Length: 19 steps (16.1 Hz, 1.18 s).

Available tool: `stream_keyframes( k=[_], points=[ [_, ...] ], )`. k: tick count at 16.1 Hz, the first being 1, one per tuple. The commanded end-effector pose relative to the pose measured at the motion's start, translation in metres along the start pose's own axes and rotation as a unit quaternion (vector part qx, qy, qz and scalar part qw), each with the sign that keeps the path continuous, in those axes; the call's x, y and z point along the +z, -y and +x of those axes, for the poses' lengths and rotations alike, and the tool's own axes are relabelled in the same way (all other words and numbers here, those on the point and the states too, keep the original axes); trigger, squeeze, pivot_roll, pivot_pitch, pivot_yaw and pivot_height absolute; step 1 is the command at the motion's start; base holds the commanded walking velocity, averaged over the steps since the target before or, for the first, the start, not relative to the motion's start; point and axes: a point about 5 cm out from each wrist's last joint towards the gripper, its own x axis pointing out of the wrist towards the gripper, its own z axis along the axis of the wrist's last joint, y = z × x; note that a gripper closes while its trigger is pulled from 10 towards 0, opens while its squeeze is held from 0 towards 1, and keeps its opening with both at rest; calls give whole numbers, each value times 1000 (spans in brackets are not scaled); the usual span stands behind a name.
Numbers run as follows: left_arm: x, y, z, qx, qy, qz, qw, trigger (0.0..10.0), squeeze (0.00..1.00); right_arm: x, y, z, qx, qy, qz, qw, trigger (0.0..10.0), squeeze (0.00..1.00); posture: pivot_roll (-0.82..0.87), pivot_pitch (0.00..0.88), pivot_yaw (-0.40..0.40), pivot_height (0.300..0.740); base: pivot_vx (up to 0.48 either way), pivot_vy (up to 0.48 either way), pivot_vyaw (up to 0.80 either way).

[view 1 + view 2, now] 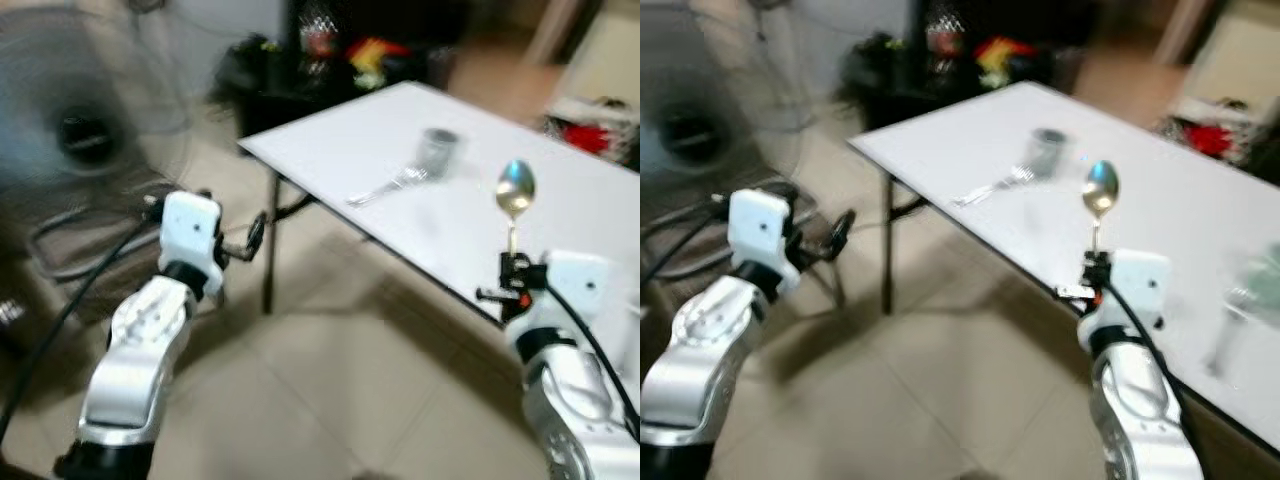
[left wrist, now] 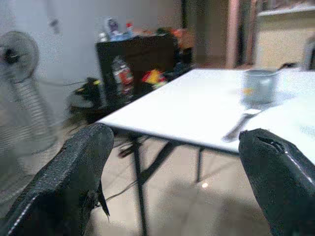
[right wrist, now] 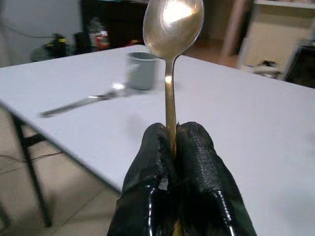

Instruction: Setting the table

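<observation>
My right gripper [image 3: 170,147] is shut on the handle of a metal spoon [image 1: 515,190], which stands upright with its bowl up, over the near edge of the white table [image 1: 400,130]. On the table lie a fork [image 1: 385,187] and a small grey metal cup [image 1: 438,150] just beyond it. My left gripper [image 1: 252,238] is open with nothing between its fingers [image 2: 74,182]; it hangs over the floor to the left of the table's corner.
A standing fan [image 1: 85,120] is at the far left with cables on the floor. A dark cabinet [image 1: 330,60] with bottles and clutter stands behind the table. A green cup [image 1: 1250,285] sits at the table's right. Tiled floor [image 1: 330,370] lies in front.
</observation>
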Motion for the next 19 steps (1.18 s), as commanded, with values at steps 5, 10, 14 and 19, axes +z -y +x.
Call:
stream_keyframes(
  k=[5,10,14,19],
  points=[
    [3,6,4,-17,7,5,1000,10000,0,2,5,-1,-16,3,-1,1000,10000,0,-71,0,-25,740,0,-403,-800],
    [2,8,8,-24,-3,-22,999,10000,0,2,6,-3,-25,0,0,1000,10000,0,-81,0,-14,740,0,107,-800],
    [1,10,10,-33,-4,17,999,10000,0,2,7,-2,-27,-2,-2,1000,10000,0,-86,0,-13,740,0,120,-800],
    [-1,10,10,-29,-11,-3,1000,10000,0,-1,8,2,-14,-22,-16,1000,10000,0,-89,0,-16,740,0,-192,-800]
  ],
)
